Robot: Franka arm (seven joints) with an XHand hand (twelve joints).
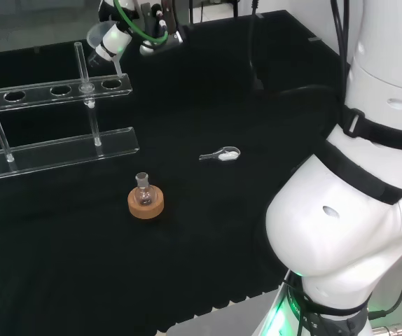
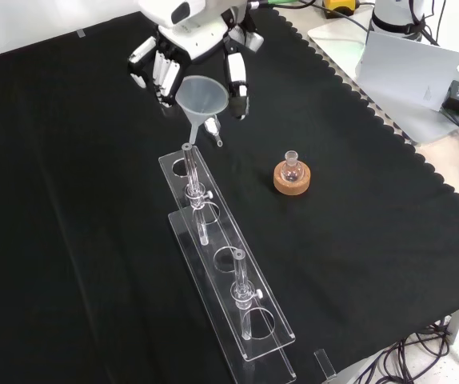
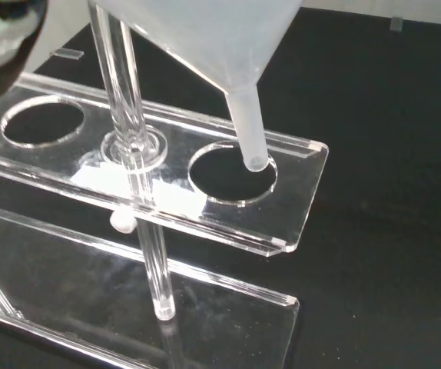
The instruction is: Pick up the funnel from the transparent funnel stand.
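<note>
Front view: the robot hand (image 2: pixel 189 56) is grasping the funnel (image 2: pixel 202 100), fingers curled round its cone, holding it tilted in the air, its stem tip hanging just over the end hole of the stand (image 2: pixel 229 276) on the desk (image 2: pixel 77 240)

A: The funnel (image 3: pixel 205 38) runs off the wrist view's edge, so its rim cannot be seen there.

B: In the head view the stand (image 1: pixel 54 91) is cut by the left edge, and what the small scoop (image 1: pixel 222 154) holds is too small to tell.
</note>
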